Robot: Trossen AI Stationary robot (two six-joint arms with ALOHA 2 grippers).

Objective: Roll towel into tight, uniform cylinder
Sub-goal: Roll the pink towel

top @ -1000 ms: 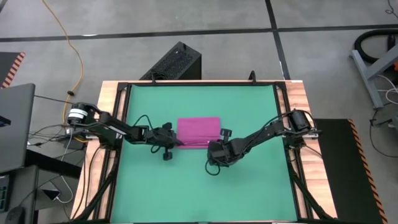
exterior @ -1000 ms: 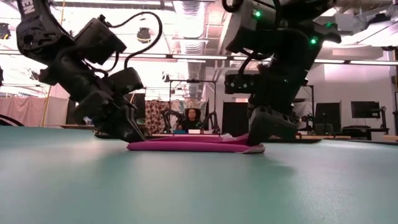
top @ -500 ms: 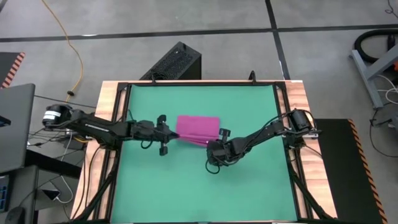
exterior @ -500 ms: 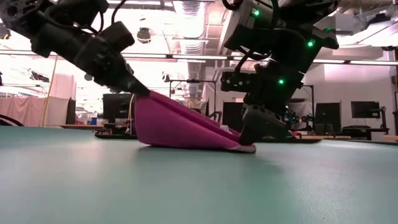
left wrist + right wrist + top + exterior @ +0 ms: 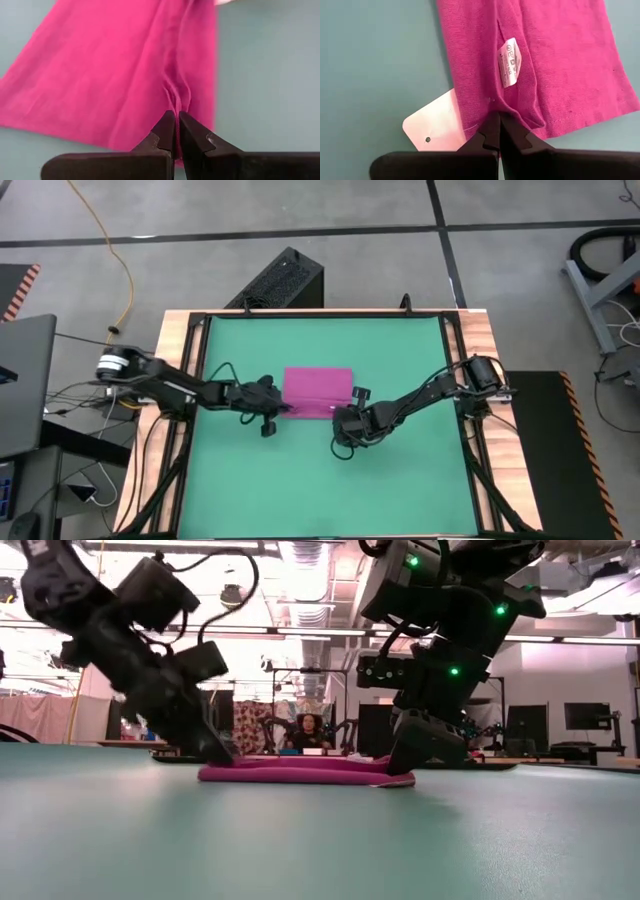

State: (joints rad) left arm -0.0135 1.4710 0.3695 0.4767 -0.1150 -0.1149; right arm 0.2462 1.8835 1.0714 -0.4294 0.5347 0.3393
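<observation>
While the towel (image 5: 318,390) lies flat on the green mat (image 5: 400,480) a little above the table's middle, you have both grippers pinching its near edge. Your left gripper (image 5: 277,409) sits at the towel's 8 o'clock corner, jaws closed on a small pleat of cloth that the left wrist view shows bunched between the fingertips (image 5: 170,131). Your right gripper (image 5: 338,416) sits at the 4 o'clock corner, jaws clamped on the hem just beside a white sewn tag (image 5: 509,62) and a white card tag (image 5: 436,121). In the low view the towel (image 5: 305,772) rests as a thin folded layer between both grippers.
</observation>
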